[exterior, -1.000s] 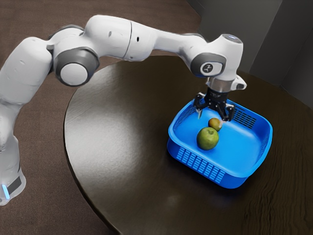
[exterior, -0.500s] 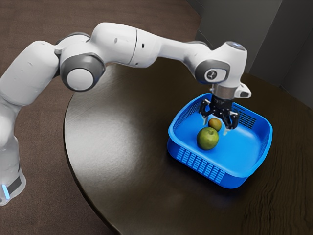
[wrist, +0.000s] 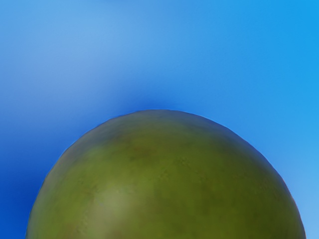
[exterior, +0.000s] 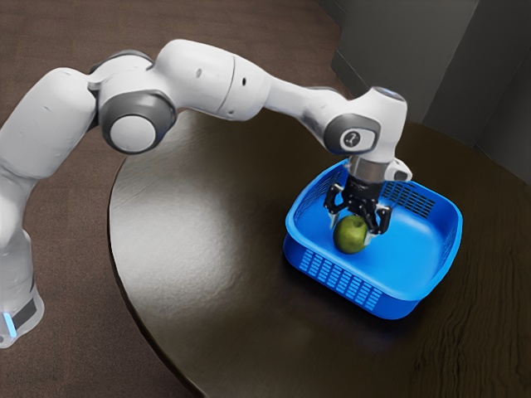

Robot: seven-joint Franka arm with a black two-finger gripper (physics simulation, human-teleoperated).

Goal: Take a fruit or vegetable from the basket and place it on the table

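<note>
One green fruit — just under the gripper — between its spread fingers.

Exterior view: room dim; floor and wall muted. Broad pale glare on desk toward exterior view's left, rest dark. Arm bright, softly shaded. Basket vivid blue.

Wrist view: basket smooth blur, darker blue beside fruit; faint pale sheen on fruit, edges dusky.

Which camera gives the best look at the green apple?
The exterior view: it shows the green apple nearly whole, inside the blue basket. The wrist view gives a close-up of its skin, cut off below.
</note>
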